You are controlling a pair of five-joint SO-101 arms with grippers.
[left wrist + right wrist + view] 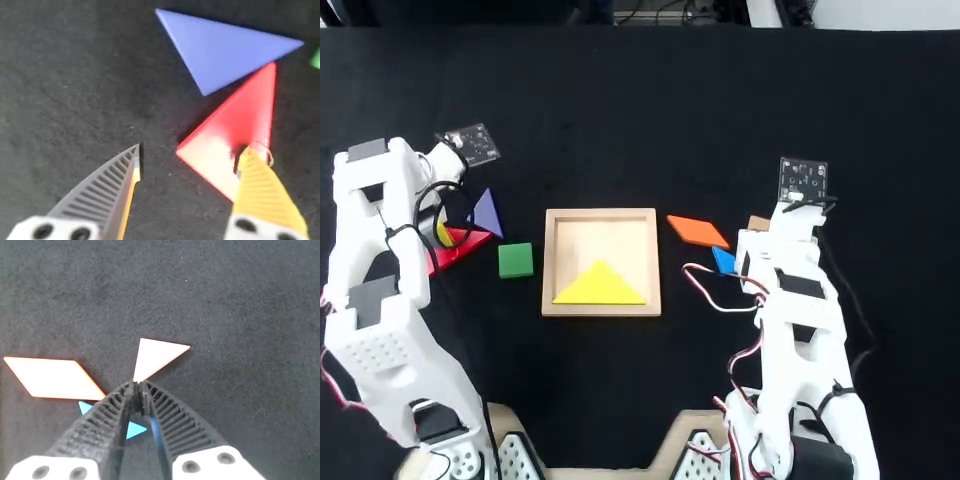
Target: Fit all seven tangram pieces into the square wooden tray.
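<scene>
One yellow triangle (600, 285) (apex toward far rim) sits in tray (548, 262); left hand (192, 150) released, right hand (139, 386) clenched

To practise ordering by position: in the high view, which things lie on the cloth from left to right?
In order: red triangle → green square → wooden tray → orange parallelogram → pale triangle.

The left arm (380, 300) bends at frame left, its hand (192, 157) spread wide and pointing down. At lower right, the right arm (800, 330) stretches forward, its hand (138, 388) apparently pressed shut.
</scene>
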